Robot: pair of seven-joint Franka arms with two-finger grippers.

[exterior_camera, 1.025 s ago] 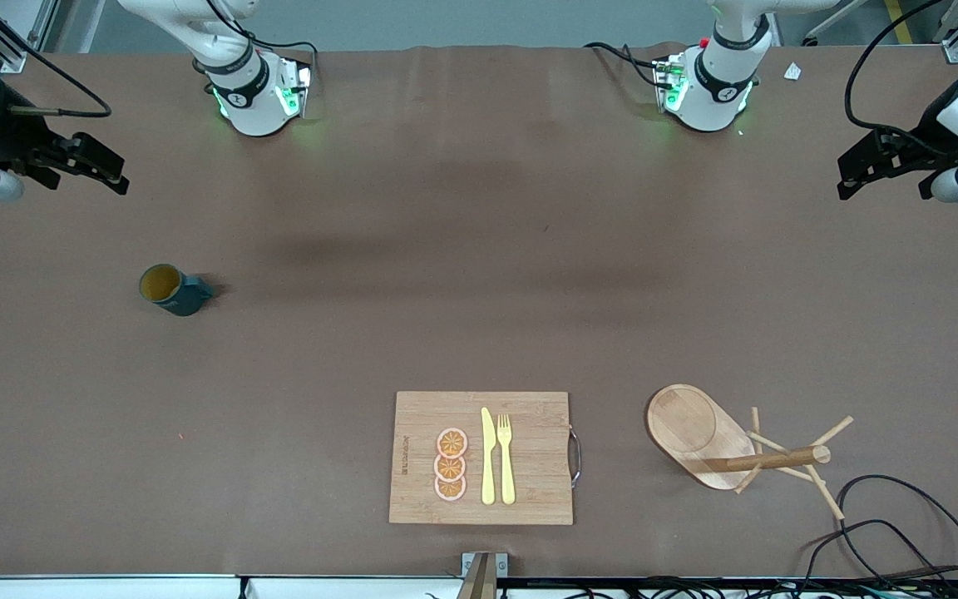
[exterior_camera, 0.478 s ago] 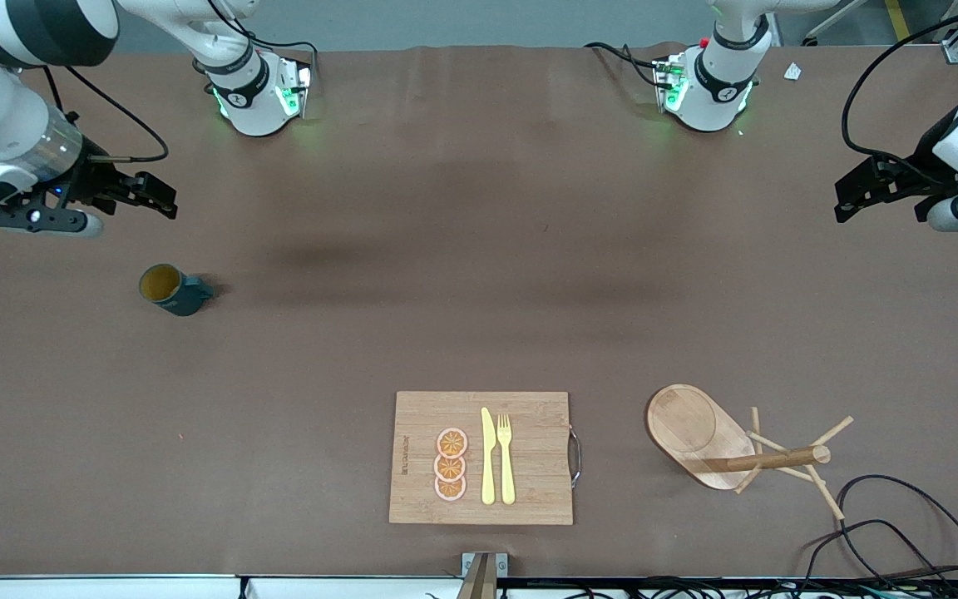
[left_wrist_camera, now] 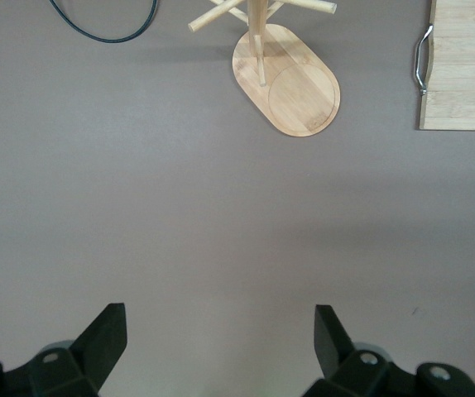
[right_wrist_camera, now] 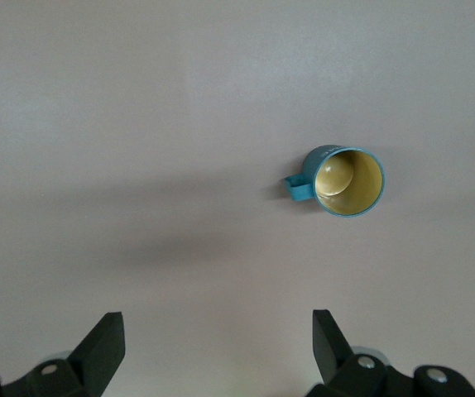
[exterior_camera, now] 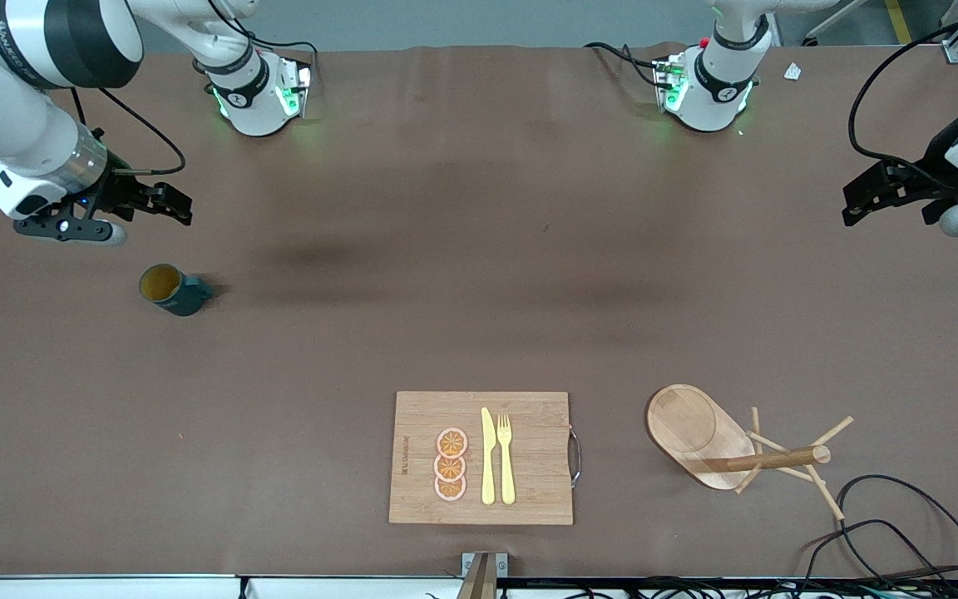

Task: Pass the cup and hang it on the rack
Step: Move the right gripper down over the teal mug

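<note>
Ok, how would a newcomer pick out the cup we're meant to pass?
Start at the right arm's end of the table. The cup stands there upright and alone, apart from the cutting board and rack. It is small and dark teal, yellowish inside, with a side handle.

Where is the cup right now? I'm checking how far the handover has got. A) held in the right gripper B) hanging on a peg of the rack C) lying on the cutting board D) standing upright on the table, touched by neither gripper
D: the cup stands upright on the bare table toward the right arm's end, with the open right gripper up in the air apart from it and the rack's pegs bare.
</note>
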